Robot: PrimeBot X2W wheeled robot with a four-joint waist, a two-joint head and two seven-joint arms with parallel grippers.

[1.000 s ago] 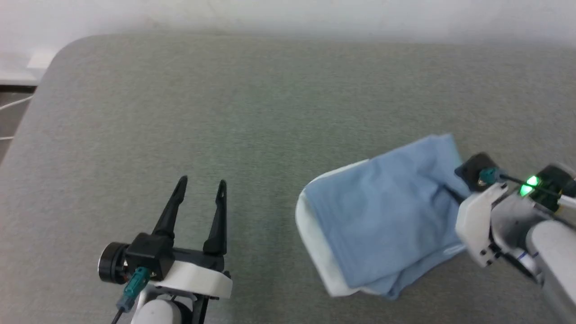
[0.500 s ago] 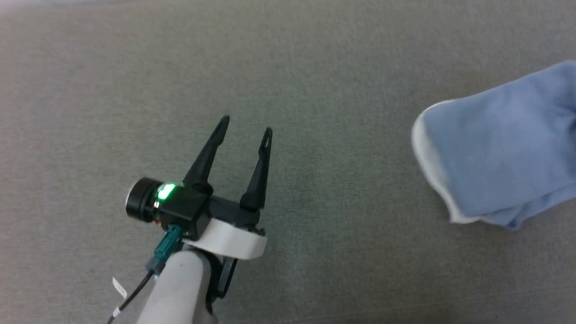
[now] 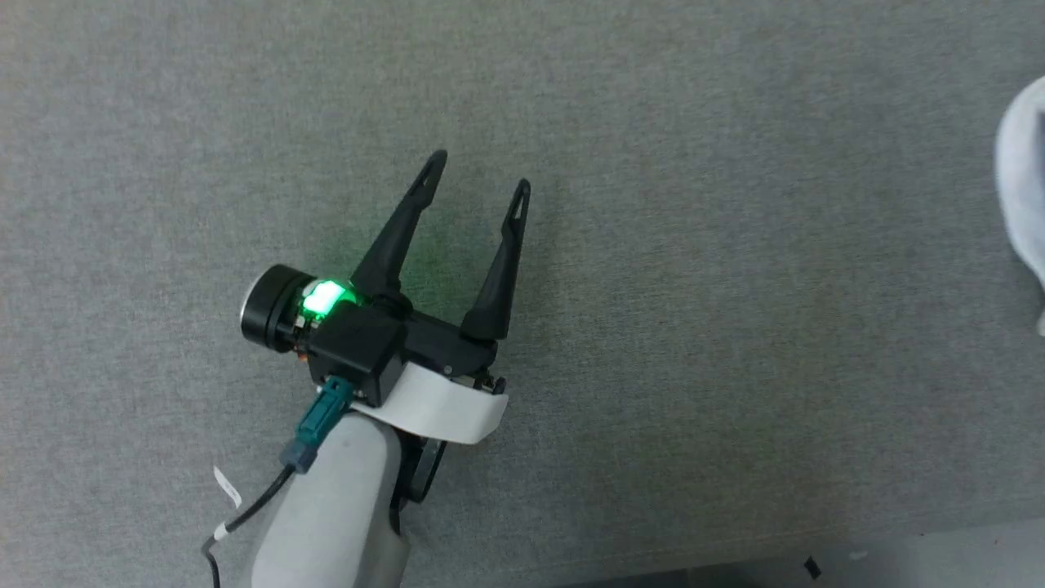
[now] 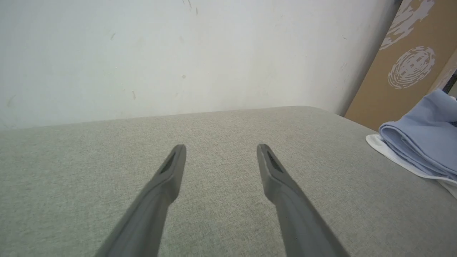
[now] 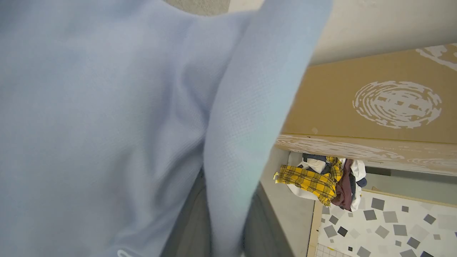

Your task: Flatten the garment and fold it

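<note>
left pincer (image 3: 480, 173) spread, empty over grey surface (image 3: 735, 327) | right pincer (image 5: 227, 217) clamped on garment (image 5: 107, 107)

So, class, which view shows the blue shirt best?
Left wrist view: the shirt shows its folded layers and white edge clearly. Head view catches a pale sliver at its right edge; right wrist view sees the blue cloth too close.

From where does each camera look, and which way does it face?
Head view: on the head, facing down at the grey table; shows left arm, jaws open.
Left wrist view: on that wrist, along its jaws, across the table to a white wall.
Right wrist view: on its wrist, against the shirt, jaws mostly covered.
Shared: both wrist views show shirt and cardboard.
</note>
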